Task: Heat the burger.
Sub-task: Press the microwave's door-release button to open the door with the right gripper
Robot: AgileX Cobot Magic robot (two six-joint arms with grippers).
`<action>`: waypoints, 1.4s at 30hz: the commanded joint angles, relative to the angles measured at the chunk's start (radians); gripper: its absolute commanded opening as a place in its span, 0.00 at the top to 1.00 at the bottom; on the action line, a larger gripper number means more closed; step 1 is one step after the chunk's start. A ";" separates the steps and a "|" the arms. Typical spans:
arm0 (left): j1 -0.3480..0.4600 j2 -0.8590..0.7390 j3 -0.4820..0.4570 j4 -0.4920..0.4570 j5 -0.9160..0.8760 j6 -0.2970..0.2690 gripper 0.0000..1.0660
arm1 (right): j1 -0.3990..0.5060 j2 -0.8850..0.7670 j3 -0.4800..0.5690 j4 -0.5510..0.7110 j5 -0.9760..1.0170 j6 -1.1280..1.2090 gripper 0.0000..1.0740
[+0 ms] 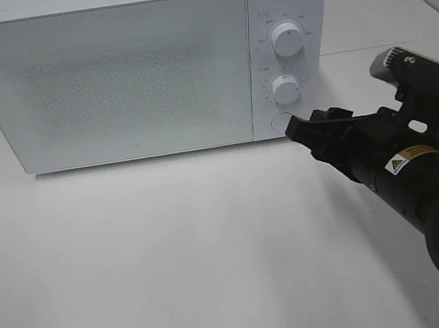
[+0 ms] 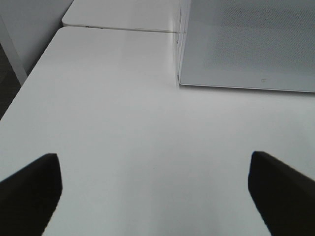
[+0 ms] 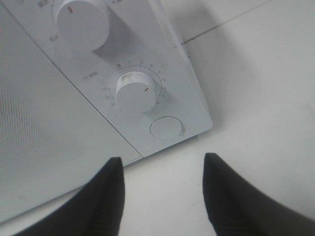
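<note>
The burger is out of view in every frame. A white microwave stands at the back of the table with its door shut; it also shows in the left wrist view. My right gripper is open and empty, just in front of the microwave's round button at the lower right of the control panel. In the right wrist view the gripper sits just below the button and the lower knob. My left gripper is open and empty above bare table, to the left of the microwave.
The control panel has an upper knob and a lower knob. The white table stretches in front of the microwave. A seam to a second tabletop runs behind it. The table's left edge drops off.
</note>
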 commanded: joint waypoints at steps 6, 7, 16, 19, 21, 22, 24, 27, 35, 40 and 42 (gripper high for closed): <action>0.002 -0.020 0.004 -0.001 -0.004 -0.004 0.08 | 0.003 0.000 -0.007 -0.005 -0.003 0.486 0.82; 0.002 -0.020 0.004 -0.001 -0.004 -0.004 0.08 | 0.003 0.000 -0.007 -0.005 -0.003 0.543 0.85; 0.002 -0.020 0.004 -0.001 -0.004 -0.004 0.08 | 0.003 0.014 -0.008 -0.002 0.028 0.890 1.00; 0.002 -0.020 0.004 -0.001 -0.004 -0.004 0.08 | 0.003 0.043 -0.031 0.000 0.045 0.947 1.00; 0.002 -0.020 0.004 -0.001 -0.004 -0.004 0.08 | 0.003 0.054 -0.039 0.000 0.046 0.957 1.00; 0.002 -0.020 0.004 -0.001 -0.004 -0.004 0.08 | 0.002 0.077 -0.054 0.000 0.046 0.968 1.00; 0.002 -0.020 0.004 -0.001 -0.004 -0.004 0.08 | 0.000 0.090 -0.066 -0.002 0.049 0.971 1.00; 0.002 -0.020 0.004 -0.001 -0.004 -0.004 0.08 | 0.000 0.134 -0.102 -0.002 0.054 1.005 1.00; 0.002 -0.020 0.004 -0.001 -0.004 -0.004 0.08 | -0.057 0.209 -0.187 -0.040 0.102 1.031 1.00; 0.002 -0.020 0.004 -0.001 -0.004 -0.004 0.08 | -0.108 0.233 -0.241 -0.072 0.141 1.032 1.00; 0.002 -0.020 0.004 -0.001 -0.004 -0.004 0.08 | -0.131 0.248 -0.267 -0.090 0.162 1.031 1.00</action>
